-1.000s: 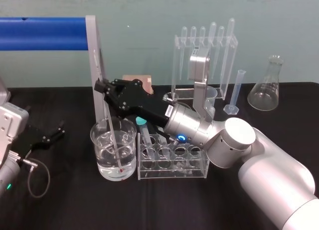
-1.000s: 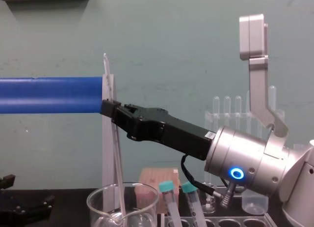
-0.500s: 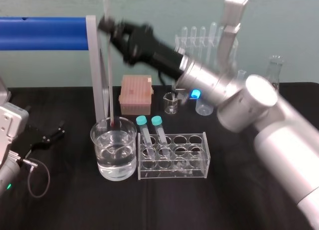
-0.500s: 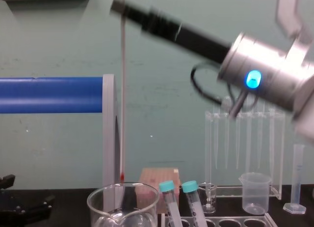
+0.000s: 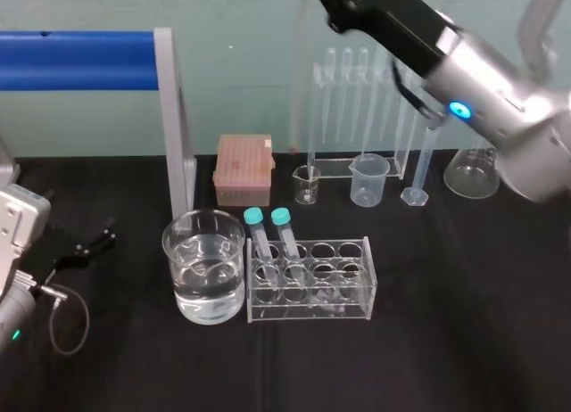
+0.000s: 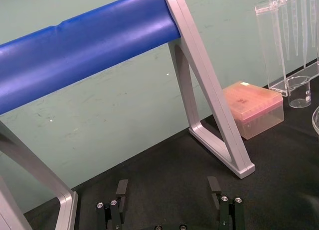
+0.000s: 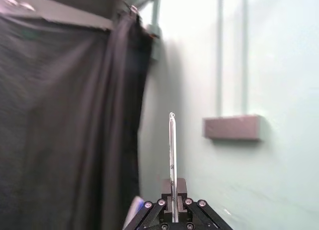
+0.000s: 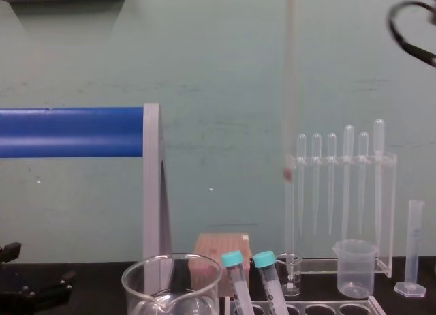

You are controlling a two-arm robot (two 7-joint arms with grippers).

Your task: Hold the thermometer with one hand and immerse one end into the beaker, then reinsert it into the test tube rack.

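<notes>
The black right gripper [image 7: 172,190] is held up high in the air, over the middle of the black bench [image 5: 446,341]. Its jaws are pinched tight on the long, thin, clear glass thermometer [image 7: 172,150]. The thermometer hangs straight down, and its red tip [image 8: 289,173] is in the air, higher than everything in front. In the chest view it hangs in front of the tall clear pipette stand [image 8: 340,192].

The big clear glass beaker [image 5: 203,265] has water in it. It sits just beside the low clear test tube rack [image 5: 310,283], which holds two teal-capped tubes [image 5: 263,238].

The black left gripper [image 6: 168,187] rests low at the left side of the bench, with its jaws wide apart and nothing in them.
</notes>
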